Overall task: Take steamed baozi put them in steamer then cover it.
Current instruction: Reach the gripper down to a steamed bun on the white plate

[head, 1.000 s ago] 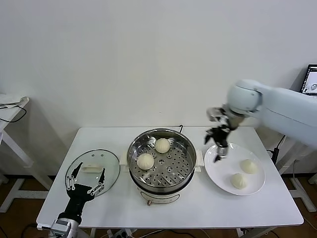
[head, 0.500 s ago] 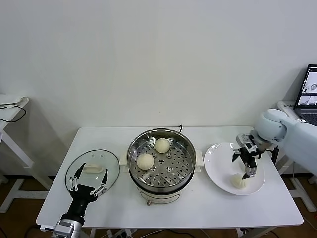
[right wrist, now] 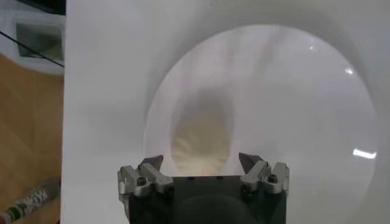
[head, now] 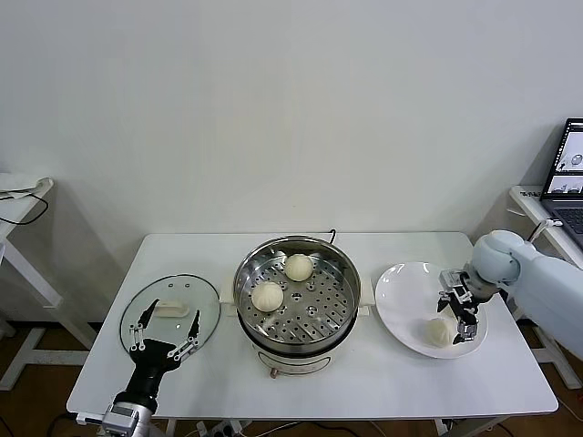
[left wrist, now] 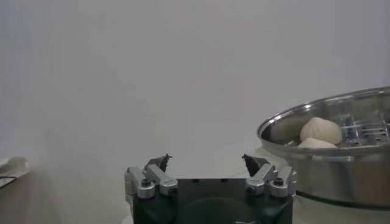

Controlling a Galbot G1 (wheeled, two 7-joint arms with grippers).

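Observation:
The steel steamer (head: 321, 309) stands mid-table with two baozi (head: 299, 267) (head: 268, 295) on its tray. A third baozi (head: 440, 331) lies on the white plate (head: 405, 305) at the right. My right gripper (head: 458, 309) is low over the plate, open. In the right wrist view a baozi (right wrist: 201, 141) lies just beyond the open gripper (right wrist: 201, 161). This bun is visible beside the gripper in the head view. My left gripper (head: 162, 332) is open above the glass cover (head: 205, 305) at the left. It also shows open in the left wrist view (left wrist: 207, 163), beside the steamer (left wrist: 332, 176).
A laptop (head: 569, 177) stands on a side table at the far right, beyond the table edge. Another white table (head: 18, 196) is at the far left. A cable (head: 332, 235) runs behind the steamer.
My right gripper has swung across the plate and dropped down onto a bun there. The left gripper has barely shifted.

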